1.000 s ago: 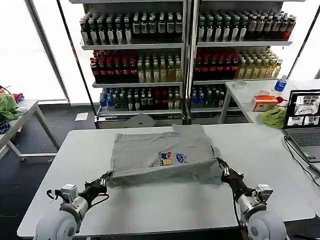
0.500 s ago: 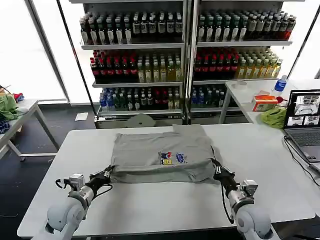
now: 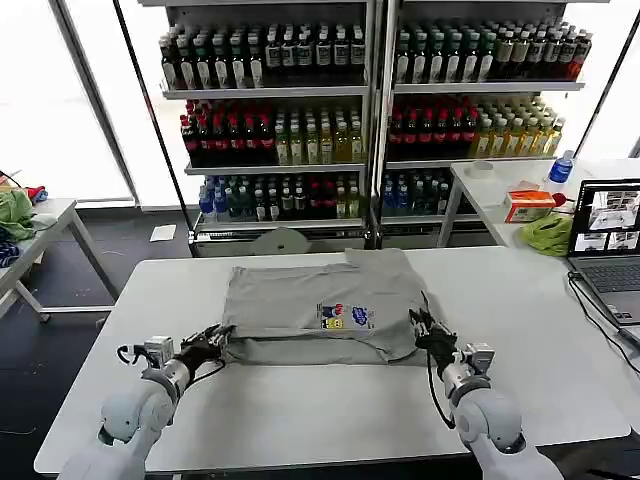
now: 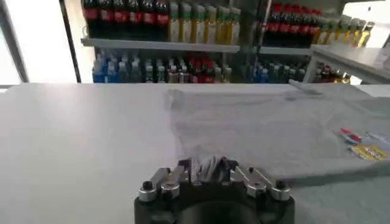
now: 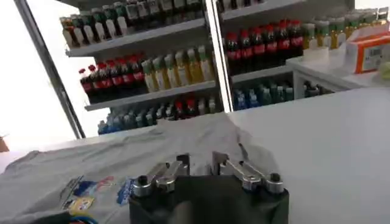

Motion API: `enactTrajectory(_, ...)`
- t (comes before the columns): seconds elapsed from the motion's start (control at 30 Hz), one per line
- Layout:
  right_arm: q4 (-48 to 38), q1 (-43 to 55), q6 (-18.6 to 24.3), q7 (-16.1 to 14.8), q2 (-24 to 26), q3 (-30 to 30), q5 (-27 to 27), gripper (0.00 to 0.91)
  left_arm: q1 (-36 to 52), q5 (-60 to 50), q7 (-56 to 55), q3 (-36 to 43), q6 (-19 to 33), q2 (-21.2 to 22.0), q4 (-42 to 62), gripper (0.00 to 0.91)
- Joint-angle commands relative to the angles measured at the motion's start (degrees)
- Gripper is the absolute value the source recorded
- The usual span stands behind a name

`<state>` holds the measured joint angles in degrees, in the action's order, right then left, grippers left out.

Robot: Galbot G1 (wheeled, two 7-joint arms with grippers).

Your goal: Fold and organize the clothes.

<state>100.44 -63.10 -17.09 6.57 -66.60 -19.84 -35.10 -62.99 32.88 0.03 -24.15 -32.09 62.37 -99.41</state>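
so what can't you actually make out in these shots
- Head view: whether the right gripper grips the grey shirt; its tip merges with the shirt's edge.
- Right wrist view: the right gripper's jaws stand apart, but the gripper body hides any cloth beneath them.
- Left wrist view: the left gripper pinches bunched cloth; the fold under it is hidden.
- Head view: the chest print is too small to read.

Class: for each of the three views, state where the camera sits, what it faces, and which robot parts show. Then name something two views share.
Head: high, looking down at the table; both arms, left gripper, right gripper.
Left wrist: low behind its gripper, which pinches the shirt.
Right wrist: low behind its gripper, facing shirt and shelves.
Shared: all show the shirt's chest print.
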Motion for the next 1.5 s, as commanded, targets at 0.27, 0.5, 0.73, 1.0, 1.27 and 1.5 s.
enactTrajectory(0.27, 6.18, -4.32, -0.67, 0.69, 4.57, -3.85, -1.01, 0.907, -7.99, -1.99, -0.98, -9.10, 0.07, 2.20, -7.63, 0.907)
enactTrajectory(0.5, 12.14, -10.51, -0.03, 1.27, 6.81, -6.95, -0.55, 0.907, -15.79, -2.66, -0.52, -12.66, 0.64, 5.45, -12.64, 0.907)
enactTrajectory(0.73, 14.53, -14.37, -0.13, 2.02, 6.96, -7.66, -0.86, 0.907, -17.88, -3.38, -0.47, -12.57, 1.41, 6.68, -12.84, 0.907)
enactTrajectory(1.0, 16.06, -21.95, -1.79, 6.71, 5.59, -7.83, 1.58, 0.907, -17.90, -5.09, -0.65, -9.22, 1.73, 8.15, -12.44, 0.907)
enactTrajectory(1.27, 14.90, -18.99, -4.69, 9.47, 3.63, -5.21, 0.29, 0.907, -13.58, -6.67, -0.42, -5.44, 1.74, 8.28, -10.14, 0.907)
enactTrajectory(1.5, 12.40, -16.16, -7.39, 12.05, 2.52, -2.90, -1.16, 0.715, -12.61, -6.47, 2.10, -5.29, 1.64, 6.91, -8.89, 0.907)
